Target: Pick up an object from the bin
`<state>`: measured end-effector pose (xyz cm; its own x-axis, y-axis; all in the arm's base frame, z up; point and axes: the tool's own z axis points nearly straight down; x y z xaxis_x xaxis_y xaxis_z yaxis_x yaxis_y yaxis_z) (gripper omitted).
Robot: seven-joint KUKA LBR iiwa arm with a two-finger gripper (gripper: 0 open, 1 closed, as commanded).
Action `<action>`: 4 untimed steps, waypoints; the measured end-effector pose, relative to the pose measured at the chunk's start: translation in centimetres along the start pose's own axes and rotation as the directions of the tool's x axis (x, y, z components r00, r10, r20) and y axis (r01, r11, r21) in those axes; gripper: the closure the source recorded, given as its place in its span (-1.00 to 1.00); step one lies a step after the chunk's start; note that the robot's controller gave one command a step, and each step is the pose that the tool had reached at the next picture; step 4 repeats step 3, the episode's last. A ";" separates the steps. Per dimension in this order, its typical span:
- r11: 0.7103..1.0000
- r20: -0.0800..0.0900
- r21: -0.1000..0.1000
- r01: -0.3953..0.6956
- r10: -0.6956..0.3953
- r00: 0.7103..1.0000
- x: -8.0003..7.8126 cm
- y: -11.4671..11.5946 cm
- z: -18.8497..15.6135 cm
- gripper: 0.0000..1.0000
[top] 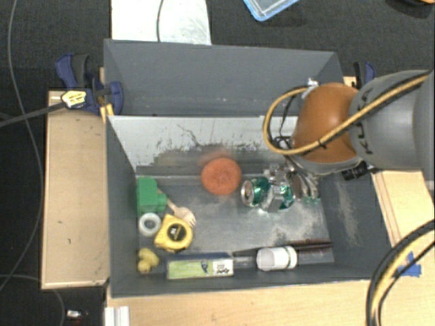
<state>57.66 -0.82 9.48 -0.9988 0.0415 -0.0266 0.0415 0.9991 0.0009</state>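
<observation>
Camera view looks down on the grey metal bin [136,148], with the arm coming in from the right, its orange cover above the bin's right half. The pincer [297,185] is low over the bin floor, right of the middle, just beside or touching a crushed green-and-silver can [260,193] that lies on its side. Whether the pincer is released or clenched I cannot tell, and nothing shows plainly as grasped in it. Just left of the can, near the bin's middle, sits a round orange-red ball [221,175]. Well apart, by the left wall, lies a green block [148,195]; towards the lower left corner are a white roll of tape [149,224] and a yellow tape measure [173,235], the two touching. In the corner itself is a small yellow lump [145,260]. Along the lower wall lie a flat green-labelled packet [200,269], then a white capped bottle [275,257] on its side, and beside it a dark thin stick [309,248] pointing to the right wall
</observation>
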 end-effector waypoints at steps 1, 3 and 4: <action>1.000 0.000 0.000 0.001 -0.001 1.000 0.0 0.0 -1.9 1.00; 1.000 -0.005 -0.001 0.003 -0.003 1.000 -0.1 0.0 -8.9 1.00; 1.000 -0.005 -0.001 0.003 -0.003 1.000 -0.1 0.0 -8.9 1.00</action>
